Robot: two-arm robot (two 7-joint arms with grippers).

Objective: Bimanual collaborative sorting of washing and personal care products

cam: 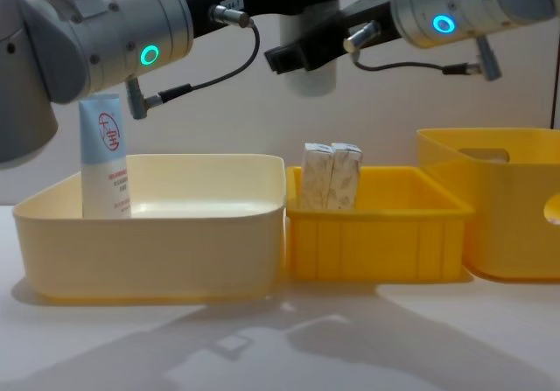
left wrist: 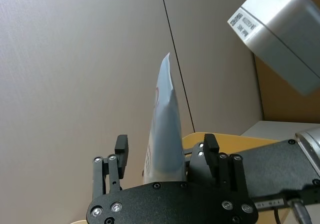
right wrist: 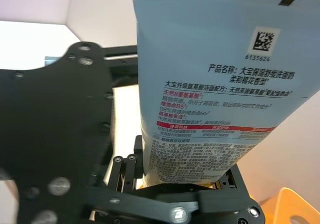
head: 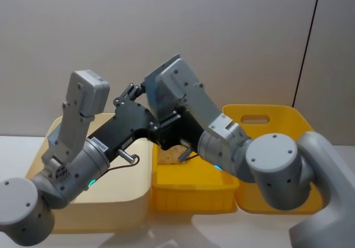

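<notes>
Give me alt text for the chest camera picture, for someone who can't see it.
Both arms meet high above the bins around a raised tube. Below, another pale-blue-and-white tube stands upright in the cream bin at left, two speckled cartons stand in the small yellow bin, and a larger yellow bin sits at right.
</notes>
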